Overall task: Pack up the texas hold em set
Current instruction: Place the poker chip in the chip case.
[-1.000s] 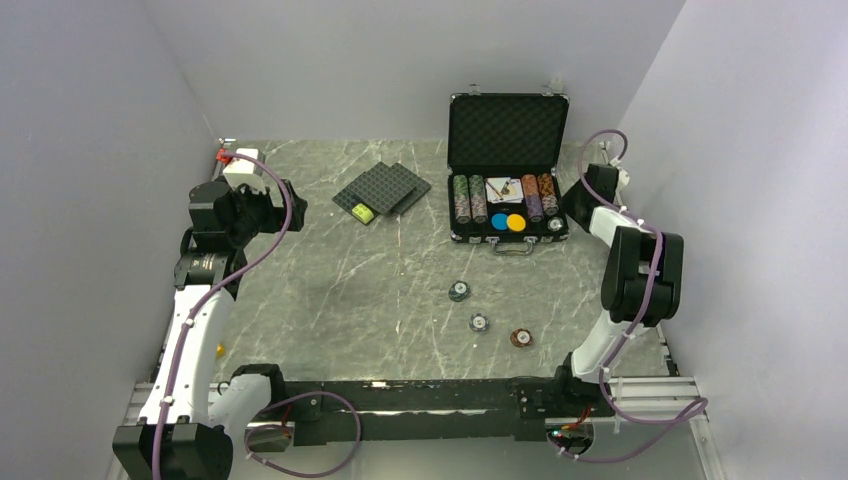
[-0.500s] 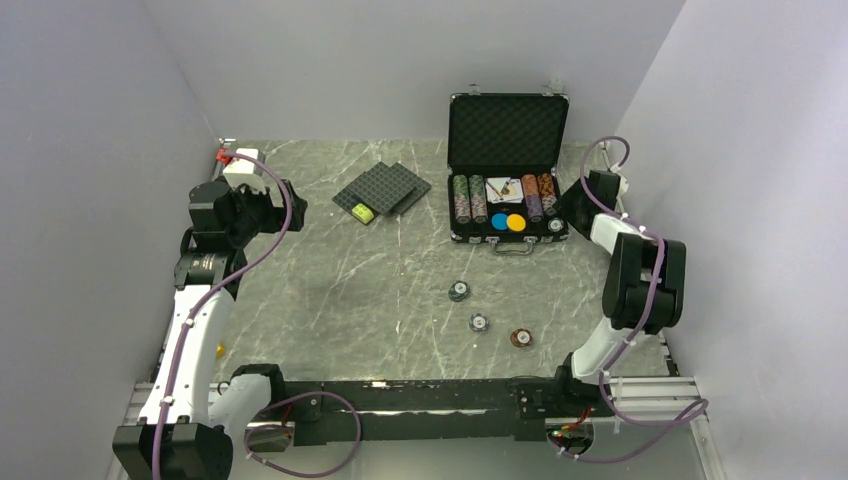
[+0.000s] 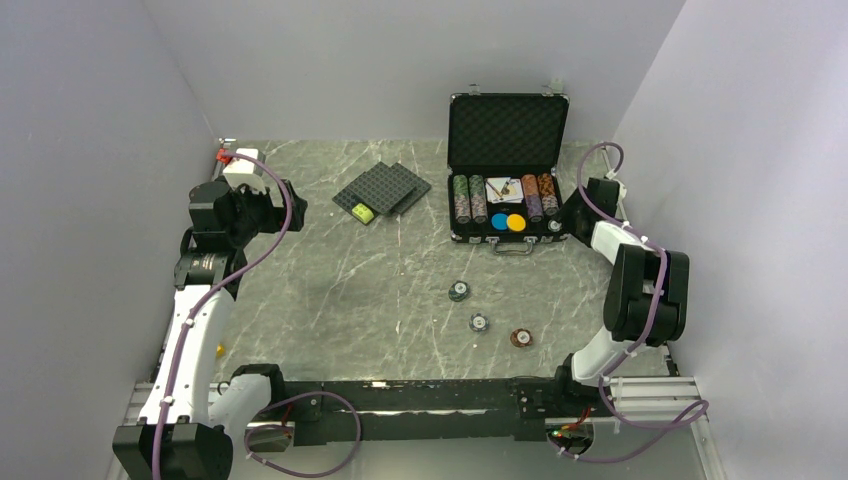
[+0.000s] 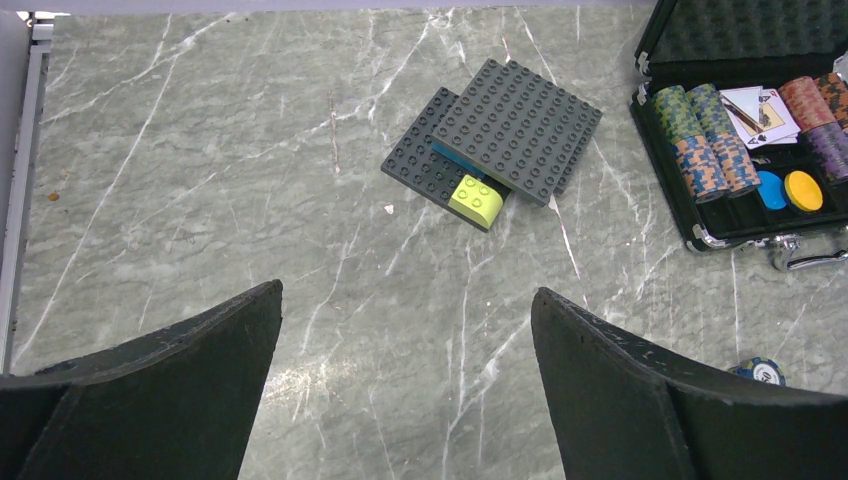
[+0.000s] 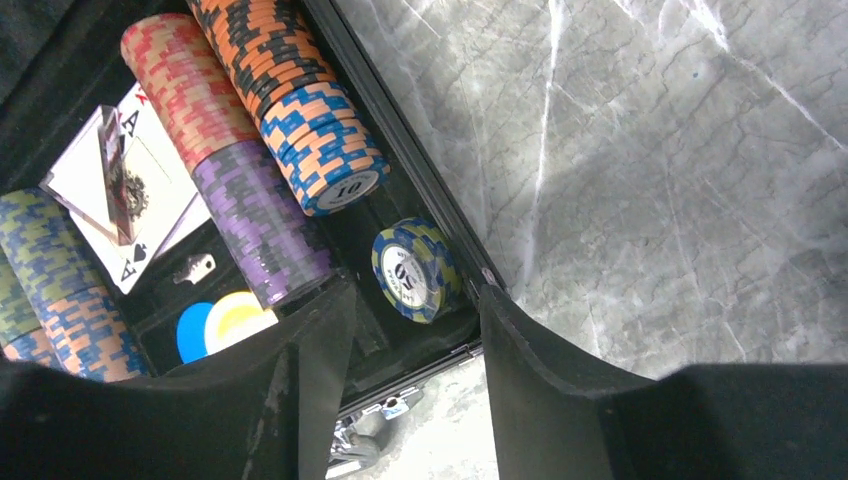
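Observation:
The black silver-edged briefcase (image 3: 508, 128) stands open at the back right, with rows of chips (image 3: 470, 198), cards (image 3: 503, 187) and blue and yellow discs (image 3: 507, 222) in its tray. My right gripper (image 3: 568, 214) hovers at the case's front right corner. In the right wrist view it (image 5: 415, 305) is open, and a short blue-and-yellow chip stack (image 5: 412, 270) leans in the corner slot just beyond its fingertips, untouched. Three small chip stacks (image 3: 459, 291) (image 3: 480, 322) (image 3: 521, 338) lie loose on the table. My left gripper (image 4: 405, 300) is open and holds nothing, high over the left side.
Dark grey studded plates (image 3: 382, 188) with a lime brick (image 3: 363, 212) lie left of the case. The white and red thing (image 3: 240, 160) at the back left is part of my left arm. Walls close in the table on three sides. The case handle (image 3: 512, 248) sticks out at the front.
My right gripper's jaws have widened and the arm has drawn back a little from the case toward the front. The left arm has not moved.

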Controlling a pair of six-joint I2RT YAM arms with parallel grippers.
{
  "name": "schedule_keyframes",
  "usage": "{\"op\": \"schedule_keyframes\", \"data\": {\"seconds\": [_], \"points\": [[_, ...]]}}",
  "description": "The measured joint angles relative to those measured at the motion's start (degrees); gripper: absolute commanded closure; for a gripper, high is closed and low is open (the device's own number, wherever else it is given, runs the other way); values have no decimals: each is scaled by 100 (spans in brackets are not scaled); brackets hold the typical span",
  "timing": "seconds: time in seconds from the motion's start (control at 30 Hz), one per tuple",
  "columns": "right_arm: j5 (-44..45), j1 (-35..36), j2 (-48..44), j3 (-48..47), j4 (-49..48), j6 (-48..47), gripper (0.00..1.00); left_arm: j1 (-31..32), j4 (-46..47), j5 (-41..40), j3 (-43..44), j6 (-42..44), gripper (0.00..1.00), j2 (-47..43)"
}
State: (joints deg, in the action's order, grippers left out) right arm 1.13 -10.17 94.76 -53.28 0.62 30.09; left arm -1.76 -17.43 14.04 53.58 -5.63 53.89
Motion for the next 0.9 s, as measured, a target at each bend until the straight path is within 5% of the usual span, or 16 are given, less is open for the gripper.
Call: {"op": "schedule_keyframes", "data": {"seconds": [0.9], "points": [[-597, 2, 455, -221, 15, -533, 58, 0, -17, -50, 0, 2, 2, 129]]}}
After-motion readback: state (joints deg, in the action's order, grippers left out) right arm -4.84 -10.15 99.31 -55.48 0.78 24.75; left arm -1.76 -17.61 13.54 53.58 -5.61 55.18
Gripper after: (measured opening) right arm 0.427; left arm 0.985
